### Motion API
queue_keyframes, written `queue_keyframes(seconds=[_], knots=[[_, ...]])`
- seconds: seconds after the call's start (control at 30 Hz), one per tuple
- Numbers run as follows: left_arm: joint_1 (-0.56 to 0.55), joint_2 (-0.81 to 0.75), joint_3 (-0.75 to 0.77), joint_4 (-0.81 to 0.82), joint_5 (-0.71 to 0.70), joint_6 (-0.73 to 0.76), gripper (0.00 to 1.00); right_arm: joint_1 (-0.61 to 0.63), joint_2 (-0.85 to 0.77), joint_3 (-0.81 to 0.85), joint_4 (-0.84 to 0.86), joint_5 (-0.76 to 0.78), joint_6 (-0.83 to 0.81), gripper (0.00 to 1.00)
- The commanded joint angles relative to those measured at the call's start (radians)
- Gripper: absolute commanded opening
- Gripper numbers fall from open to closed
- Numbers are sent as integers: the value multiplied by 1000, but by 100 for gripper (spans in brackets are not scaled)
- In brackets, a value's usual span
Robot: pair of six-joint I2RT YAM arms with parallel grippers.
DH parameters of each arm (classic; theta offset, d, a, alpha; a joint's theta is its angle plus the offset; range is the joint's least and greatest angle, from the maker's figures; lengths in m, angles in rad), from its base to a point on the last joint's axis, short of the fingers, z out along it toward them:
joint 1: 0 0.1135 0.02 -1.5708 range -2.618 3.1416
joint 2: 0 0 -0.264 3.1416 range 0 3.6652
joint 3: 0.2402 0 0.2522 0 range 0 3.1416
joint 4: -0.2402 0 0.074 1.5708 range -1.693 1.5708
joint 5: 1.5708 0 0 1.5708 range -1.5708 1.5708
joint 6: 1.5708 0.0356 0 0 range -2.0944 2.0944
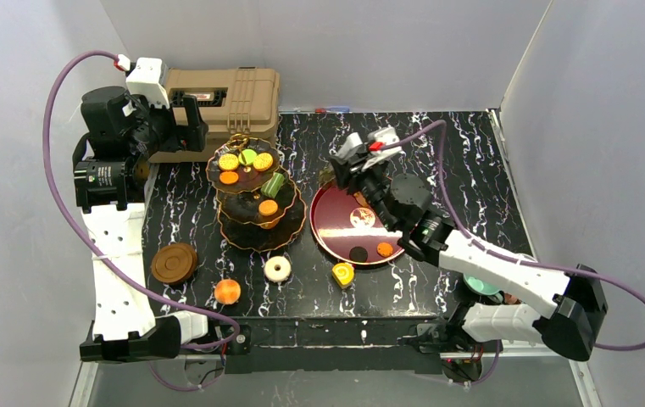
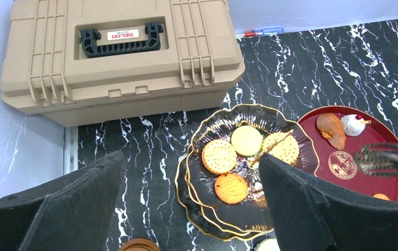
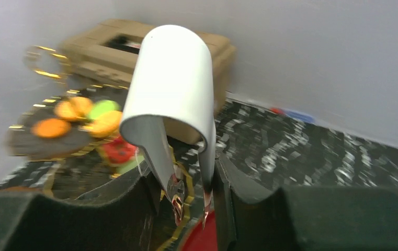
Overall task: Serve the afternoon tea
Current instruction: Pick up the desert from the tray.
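Note:
The dark three-tier stand with gold rims holds several biscuits and sweets. Right of it lies a red tray with a dark sweet and an orange one. My right gripper hovers over the tray's far rim, shut on silver tongs, whose tips point down at the tray. In the left wrist view the tong tips hang near a brown pastry and a white cake. My left gripper stands open and empty, high above the stand's left side.
A tan case sits at the back left. On the table in front lie brown saucers, an orange macaron, a white donut and a yellow sweet. A teal cup shows under my right arm.

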Motion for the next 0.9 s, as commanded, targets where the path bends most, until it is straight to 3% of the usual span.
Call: queue_keyframes(seconds=[0.0, 0.37, 0.87], knots=[[9, -11, 30, 2, 34, 1, 98, -128, -53, -77, -32, 69, 3, 36], [9, 8, -8, -41, 122, -13, 98, -390, 3, -175, -1, 13, 23, 38], [7, 17, -16, -40, 148, -1, 98, -467, 165, -185, 103, -30, 28, 45]])
